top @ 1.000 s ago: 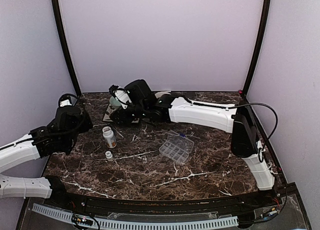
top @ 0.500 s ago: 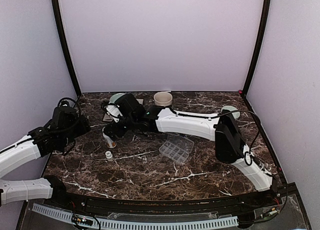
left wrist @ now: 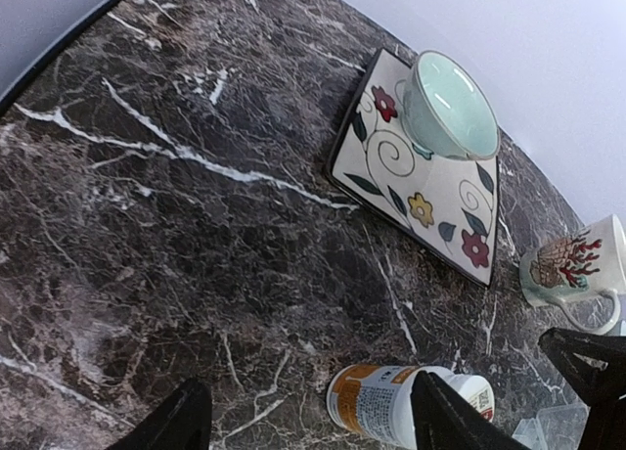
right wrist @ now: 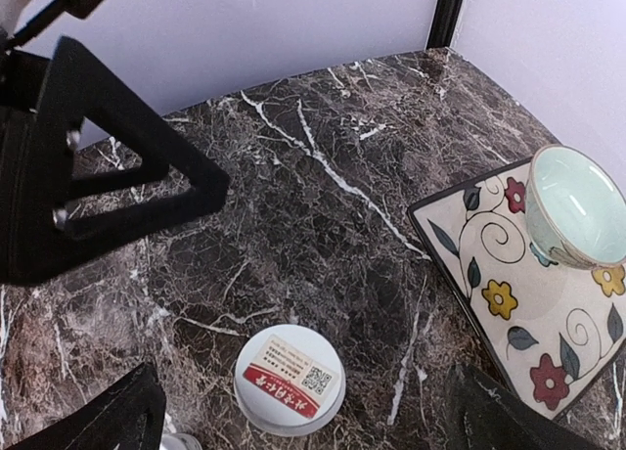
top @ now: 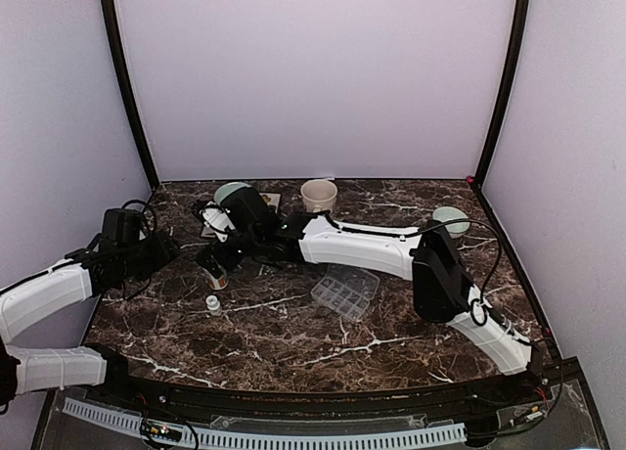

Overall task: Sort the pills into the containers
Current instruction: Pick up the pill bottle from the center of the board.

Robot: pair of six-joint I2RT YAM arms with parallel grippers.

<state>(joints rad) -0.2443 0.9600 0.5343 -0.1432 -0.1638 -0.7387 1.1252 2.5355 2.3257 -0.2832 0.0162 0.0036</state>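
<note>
Your right pincer [top: 217, 259] stands wide above the white pill bottle [right wrist: 290, 380] and grips nothing. The containers [top: 344, 292], one clear tray, lie on the surface [top: 293, 342] well apart from this pincer, more to the right and nearer the arm bases. Your left pincer [left wrist: 308, 421] is wide too, empty, near the bottle.

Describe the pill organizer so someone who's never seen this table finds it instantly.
On the dark marble table, look near the middle, on the near side of the right arm's white forearm. The pill organizer lies flat: a clear plastic tray of small square compartments, see-through, unlike the white bottle and cap to its left.
</note>
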